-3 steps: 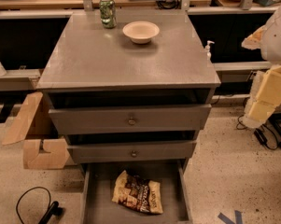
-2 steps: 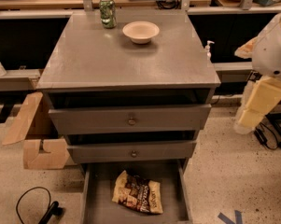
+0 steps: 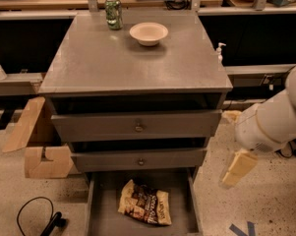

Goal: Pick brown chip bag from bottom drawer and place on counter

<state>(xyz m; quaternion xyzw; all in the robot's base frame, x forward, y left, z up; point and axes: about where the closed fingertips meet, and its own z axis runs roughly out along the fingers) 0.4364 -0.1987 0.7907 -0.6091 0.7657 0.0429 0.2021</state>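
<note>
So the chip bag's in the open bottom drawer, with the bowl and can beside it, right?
Not quite. The camera view shows the bowl and can on the counter; only the chip bag lies in the bottom drawer. The gripper hangs to that drawer's right.

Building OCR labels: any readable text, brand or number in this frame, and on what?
Chip bag in the bottom drawer: white lettering, too blurred to read.
Green can on the counter: print, unreadable.
Gripper, up and right of the bottom drawer: no marking seen.
No other text visible.
</note>
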